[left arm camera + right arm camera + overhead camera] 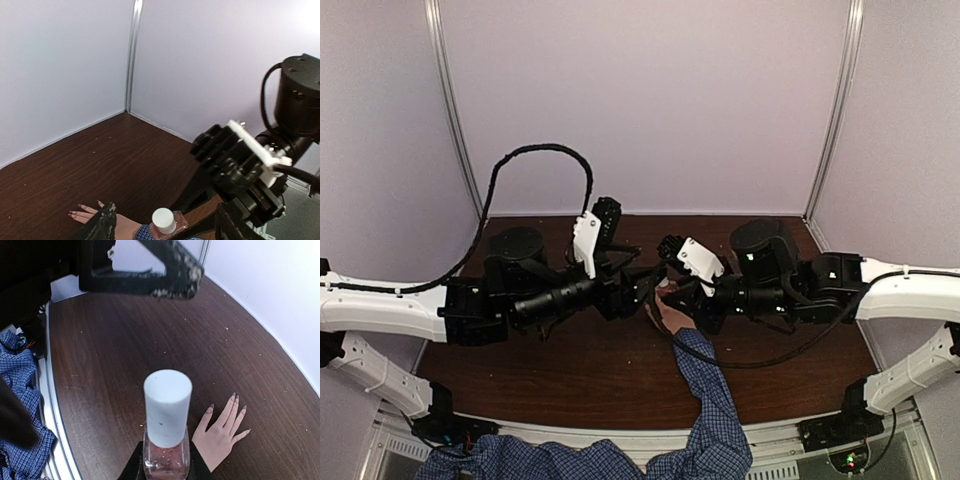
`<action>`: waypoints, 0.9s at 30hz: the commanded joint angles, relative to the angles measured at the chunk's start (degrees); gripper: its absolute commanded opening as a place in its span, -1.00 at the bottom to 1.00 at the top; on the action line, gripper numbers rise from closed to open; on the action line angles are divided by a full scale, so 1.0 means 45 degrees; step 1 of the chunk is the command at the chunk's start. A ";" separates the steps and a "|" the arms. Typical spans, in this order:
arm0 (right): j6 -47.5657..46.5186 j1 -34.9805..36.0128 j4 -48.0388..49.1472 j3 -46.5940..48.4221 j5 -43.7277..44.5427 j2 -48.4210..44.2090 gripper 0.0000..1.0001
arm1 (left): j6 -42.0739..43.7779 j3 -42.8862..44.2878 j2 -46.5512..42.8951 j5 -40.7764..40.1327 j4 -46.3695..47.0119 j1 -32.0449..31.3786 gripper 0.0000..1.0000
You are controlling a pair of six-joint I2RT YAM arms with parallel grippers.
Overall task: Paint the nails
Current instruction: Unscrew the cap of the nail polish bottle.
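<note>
over the dark table (pixel 125 340), right hand (pixel 165 466) gripping polish bottle (pixel 167 410), left hand (pixel 106 223) unclear, nails (pixel 232 397) nearby

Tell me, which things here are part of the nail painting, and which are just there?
Part of the job:
- the nails on the hand lying flat on the table
- the nail-polish bottle, white cap on
- the right gripper, which holds that bottle

Just there:
- the blue checked sleeve
- the black cable looping over the left arm
- the brown table

Dark wood table (pixel 125 340); person's hand (pixel 220 436) palm-down on it, nails (pixel 233 395) showing.
</note>
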 commanded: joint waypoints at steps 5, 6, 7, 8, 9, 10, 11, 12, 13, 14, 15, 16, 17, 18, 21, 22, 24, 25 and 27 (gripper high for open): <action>-0.0083 -0.0091 -0.0018 -0.0126 -0.2684 -0.0841 -1.00 | 0.2007 -0.0152 -0.1694 0.5243 -0.0459 0.0547 0.43; -0.0151 -0.0087 -0.0012 -0.0121 -0.3345 -0.0907 -1.00 | 0.2134 -0.0109 -0.1787 0.5478 -0.0723 0.0551 0.43; -0.0210 -0.0082 0.0006 -0.0111 -0.4045 -0.0967 -1.00 | 0.2292 -0.0097 -0.1929 0.5854 -0.0875 0.0576 0.44; -0.0286 -0.0086 0.0040 -0.0102 -0.4907 -0.1011 -1.00 | 0.2463 -0.0110 -0.2059 0.6384 -0.0985 0.0623 0.44; -0.0320 -0.0087 0.0017 -0.0060 -0.5679 -0.1016 -1.00 | 0.2631 -0.0131 -0.2185 0.6880 -0.1060 0.0665 0.44; -0.0327 -0.0094 -0.0083 0.0041 -0.6290 -0.0973 -1.00 | 0.2818 -0.0175 -0.2303 0.7480 -0.1093 0.0729 0.44; -0.0337 -0.0088 -0.0218 0.0173 -0.6826 -0.0899 -1.00 | 0.2997 -0.0205 -0.2406 0.8101 -0.1083 0.0779 0.44; -0.0385 -0.0084 -0.0411 0.0324 -0.7286 -0.0790 -1.00 | 0.3198 -0.0211 -0.2492 0.8758 -0.1101 0.0826 0.44; -0.0435 -0.0079 -0.0537 0.0452 -0.7766 -0.0725 -1.00 | 0.3365 -0.0171 -0.2529 0.9355 -0.1174 0.0867 0.44; -0.0444 -0.0081 -0.0565 0.0516 -0.8243 -0.0680 -1.00 | 0.3544 -0.0073 -0.2527 0.9840 -0.1327 0.0908 0.44; -0.0457 -0.0081 -0.0559 0.0536 -0.8679 -0.0675 -1.00 | 0.3672 0.0035 -0.2495 1.0244 -0.1505 0.0938 0.44; -0.0464 -0.0071 -0.0526 0.0552 -0.9126 -0.0686 -1.00 | 0.3773 0.0158 -0.2437 1.0544 -0.1691 0.0951 0.44; -0.0469 -0.0070 -0.0488 0.0561 -0.9524 -0.0692 -1.00 | 0.3827 0.0291 -0.2364 1.0916 -0.1829 0.0987 0.44; -0.0480 -0.0080 -0.0442 0.0590 -0.9952 -0.0696 -1.00 | 0.3851 0.0371 -0.2294 1.1268 -0.1917 0.1006 0.43; -0.0499 -0.0081 -0.0365 0.0714 -1.1058 -0.0612 -1.00 | 0.3809 0.0450 -0.2089 1.2297 -0.1847 0.1097 0.40; -0.0500 -0.0081 -0.0414 0.0804 -1.1442 -0.0520 -1.00 | 0.3763 0.0452 -0.2009 1.2568 -0.1764 0.1110 0.39; -0.0574 -0.0064 -0.0599 0.0963 -1.1892 -0.0400 -1.00 | 0.3679 0.0402 -0.1867 1.3075 -0.1451 0.1155 0.38; -0.0581 -0.0062 -0.0649 0.1016 -1.2047 -0.0359 -1.00 | 0.3640 0.0380 -0.1787 1.3264 -0.1264 0.1179 0.38; -0.0601 -0.0033 -0.0681 0.1087 -1.2281 -0.0300 -1.00 | 0.3571 0.0426 -0.1623 1.3517 -0.1020 0.1214 0.36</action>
